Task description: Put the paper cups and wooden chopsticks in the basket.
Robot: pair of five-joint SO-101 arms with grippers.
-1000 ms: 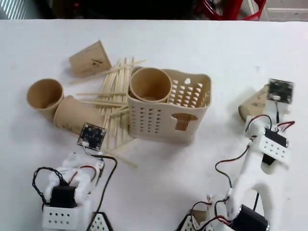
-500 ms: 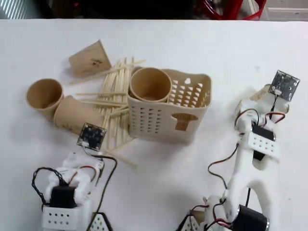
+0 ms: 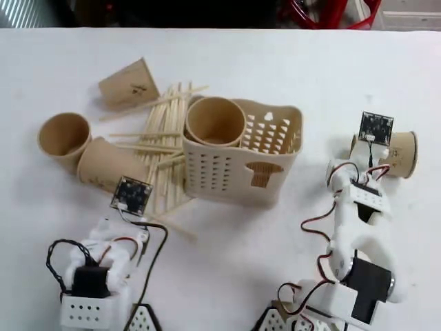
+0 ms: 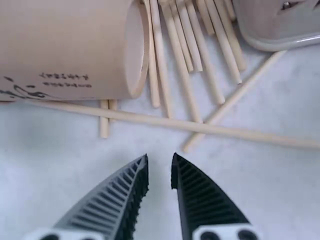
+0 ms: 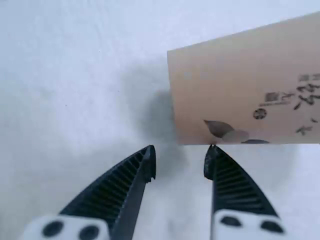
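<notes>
A cream perforated basket [image 3: 227, 172] stands mid-table with one paper cup [image 3: 215, 121] inside. Wooden chopsticks [image 3: 162, 138] lie scattered to its left among three more paper cups [image 3: 64, 136] [image 3: 107, 165] [image 3: 129, 84]. My left gripper [image 4: 159, 162] is low over the table, jaws a narrow gap apart and empty, just short of a lying cup [image 4: 70, 50] and the chopsticks [image 4: 200, 65]. At the right, another cup [image 3: 401, 153] lies on its side. My right gripper [image 5: 179, 160] is open, its tips just short of that cup's base [image 5: 245, 85].
The basket's corner [image 4: 280, 25] shows beyond the chopsticks in the left wrist view. One long chopstick [image 4: 200, 127] lies across in front of the left gripper. Both arm bases [image 3: 89, 289] [image 3: 358, 276] stand at the near edge. Red chair legs [image 3: 324, 10] are behind the table.
The right arm swung back toward the left and its wrist turned. The cup at the right shifted to the right and now lies partly under the wrist camera. The left arm stayed still.
</notes>
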